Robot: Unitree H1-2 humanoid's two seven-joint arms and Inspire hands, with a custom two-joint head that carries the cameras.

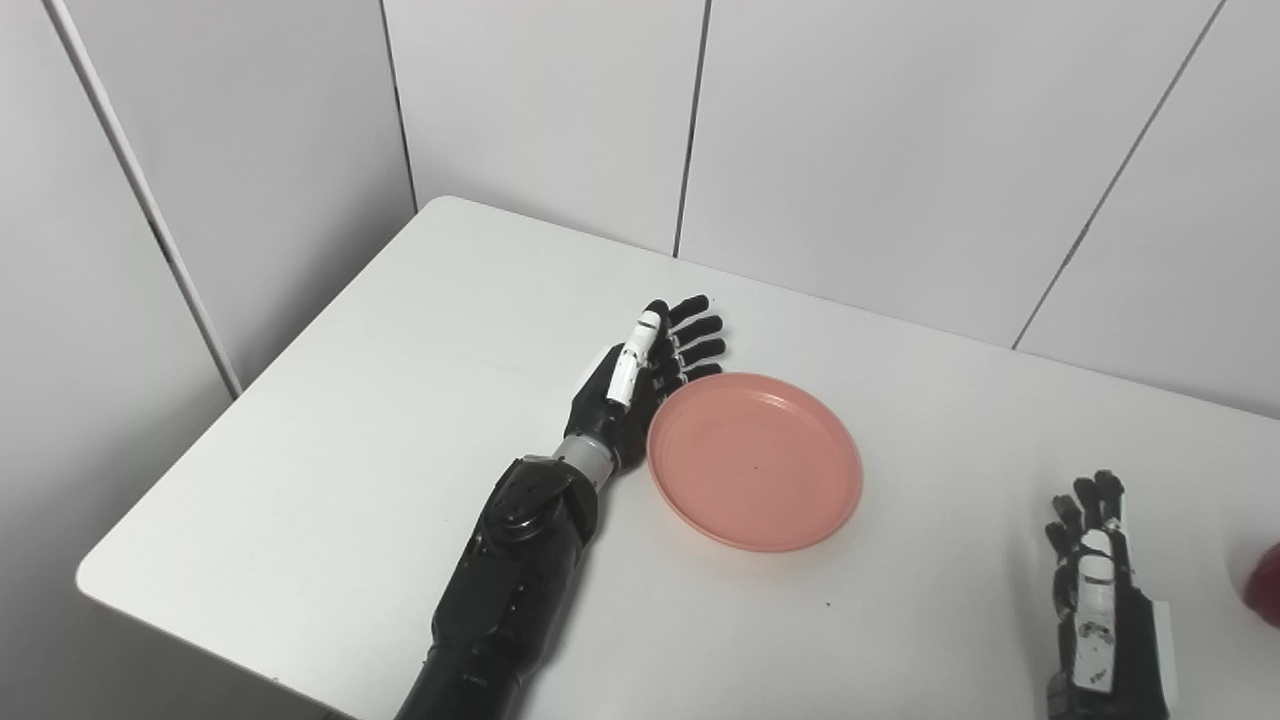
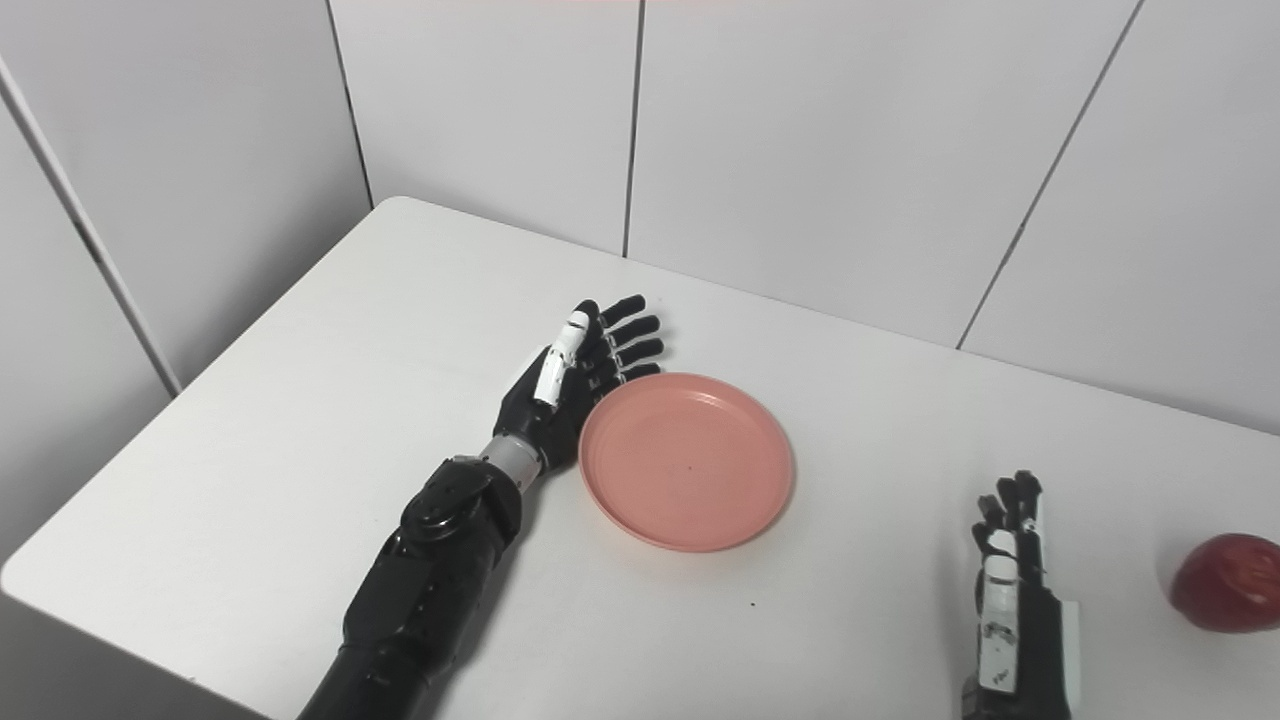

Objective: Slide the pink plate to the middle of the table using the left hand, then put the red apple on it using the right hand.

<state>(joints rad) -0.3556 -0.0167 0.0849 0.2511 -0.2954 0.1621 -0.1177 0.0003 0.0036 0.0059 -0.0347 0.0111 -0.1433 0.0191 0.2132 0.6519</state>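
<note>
My left hand (image 1: 640,385) rests on the white table (image 1: 380,430), standing on its edge, with the palm turned to the right and pressed against the left rim of the pink plate (image 1: 756,462). The fingers (image 1: 700,330) are stretched out straight and a little apart, pointing to the far side of the table; they hold nothing. Their tips pass beyond the far-left part of the plate rim.

The plate lies flat and has nothing on it. It is still left of the middle of the table, between my two hands.

My right hand (image 2: 1012,590) is at the near right of the table, well apart from the plate. Its fingers (image 2: 1010,500) are also straight and point away from me, and this hand also holds nothing.

The red apple (image 2: 1226,583) stands on the table at the right, near my right hand but not touching it. In the left eye view only a small part of it shows at the picture's edge.
</note>
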